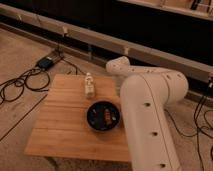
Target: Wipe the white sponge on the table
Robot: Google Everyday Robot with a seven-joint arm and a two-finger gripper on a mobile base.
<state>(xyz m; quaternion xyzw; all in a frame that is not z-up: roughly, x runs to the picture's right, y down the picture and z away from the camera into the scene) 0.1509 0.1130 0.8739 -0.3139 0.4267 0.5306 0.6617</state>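
Presently gripper hidden behind arm [150,115], closed; sponge unseen. Risk: blind sweeping could knock bottle [89,85] or bowl [103,115] off table [60,125].

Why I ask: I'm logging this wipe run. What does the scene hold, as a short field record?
table: light wood, rectangular
bottle: small, clear, upright, near the far edge
bowl: black, round, small items inside, nearer the camera than the bottle
sponge: not visible
arm: white, covers the table's right side
gripper: hidden behind the arm, shut
floor: cables and a box, left of the table
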